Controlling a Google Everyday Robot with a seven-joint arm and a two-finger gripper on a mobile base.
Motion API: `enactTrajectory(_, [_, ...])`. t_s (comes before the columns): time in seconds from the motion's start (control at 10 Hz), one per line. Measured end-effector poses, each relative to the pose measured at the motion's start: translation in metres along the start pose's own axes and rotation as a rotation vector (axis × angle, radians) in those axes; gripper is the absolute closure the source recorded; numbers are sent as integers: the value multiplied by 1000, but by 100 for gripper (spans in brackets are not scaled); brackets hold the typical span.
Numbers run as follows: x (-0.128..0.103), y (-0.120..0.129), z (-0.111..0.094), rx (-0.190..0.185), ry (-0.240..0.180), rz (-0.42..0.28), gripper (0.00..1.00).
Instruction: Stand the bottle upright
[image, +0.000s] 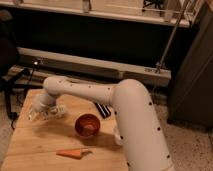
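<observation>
pincer (41, 114) over table (35, 147) left, bottle (57, 112) part-hidden

The small whitish-cream plastic bottle (55, 113) with a pale label sits left of the round red bowl (87, 125), apart from it and a little farther back. Its long body runs nearly level, not upright, one end pointing toward the bowl. The robot's white gripper (40, 112) is at the bottle's far end from the bowl, partly covering it; the cap cannot be made out.
</observation>
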Motion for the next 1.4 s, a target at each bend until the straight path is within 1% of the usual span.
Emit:
enactTrajectory(0.1, [-6,-1,-12,33,-56,-24,70])
enactTrajectory(0.2, [-12,-2,-27,75,-126,-57,70])
enactTrajectory(0.3, [-16,-2,-38,101,-171,-78,70])
enactTrajectory(0.4, [-20,-2,-49,133,-228,-102,70])
enactTrajectory(0.5, [-24,-1,-59,164,-297,-121,70])
enactTrajectory(0.6, [-23,2,-67,190,-365,-128,70])
enactTrajectory(0.8, [-18,8,-80,234,-480,-137,70])
enactTrajectory(0.9, [-16,11,-85,244,-520,-143,70])
enactTrajectory(1.0, [-14,15,-88,244,-554,-153,70])
enactTrajectory(1.3, [-10,22,-97,232,-612,-171,70])
enactTrajectory(1.4, [-9,24,-101,226,-641,-169,70])
